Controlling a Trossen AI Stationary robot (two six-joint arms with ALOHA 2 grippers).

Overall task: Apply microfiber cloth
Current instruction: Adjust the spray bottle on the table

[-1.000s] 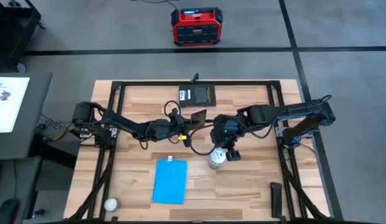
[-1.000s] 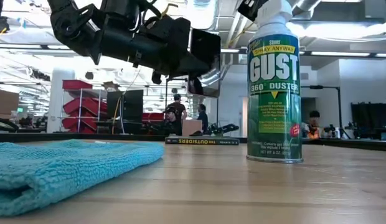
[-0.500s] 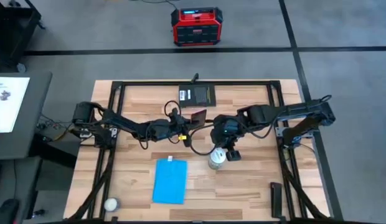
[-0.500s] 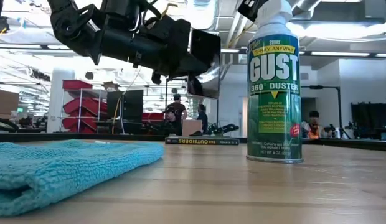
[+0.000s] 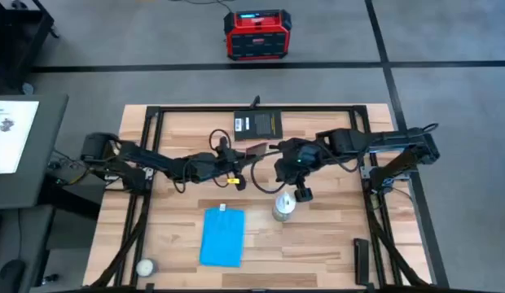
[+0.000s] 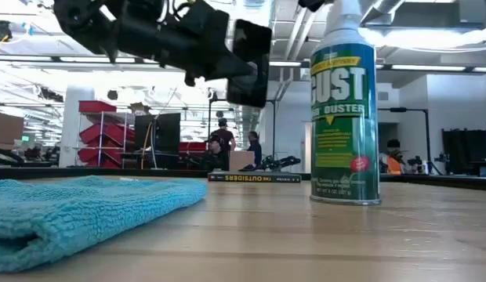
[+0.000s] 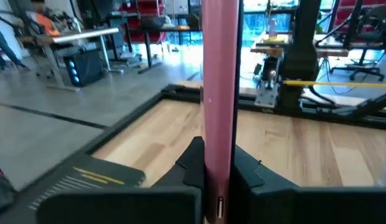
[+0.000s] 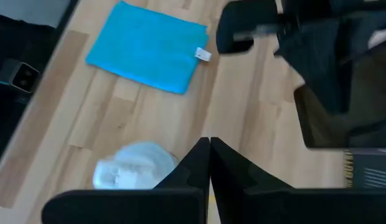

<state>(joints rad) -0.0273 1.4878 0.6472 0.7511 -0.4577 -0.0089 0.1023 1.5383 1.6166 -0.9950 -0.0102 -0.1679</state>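
While the microfiber cloth [image 5: 223, 237] lies flat on the wooden counter [image 5: 334, 244], toward its near edge and left of centre, neither arm touches it. A small white tag shows at the cloth's far short edge, and in the low view the cloth [image 6: 78, 211] rests as a soft blue mound at the left, well apart from the can. The left gripper [image 5: 239, 158] hangs above the middle of the counter, its fingers [image 7: 192, 165] clamped on a pink-backed phone [image 7: 221, 93] that stands edge-on between them; in the low view the phone [image 6: 251, 63] shows as a dark slab held up in the air. The right gripper [image 5: 303, 194] sits just beside the left one, over the duster can [image 5: 284, 207], which stands upright on the counter to the right of the cloth. In the right wrist view its fingers [image 8: 192, 168] are pressed together with nothing between them, and the can's white cap [image 8: 134, 165] lies just under them, the cloth [image 8: 149, 46] farther off. The can [image 6: 342, 125] carries a green label. A black book lies at the far edge of the counter, behind both grippers. A red box [image 5: 256, 34] stands on the floor beyond the counter. People [image 6: 221, 142] stand far back in the room.
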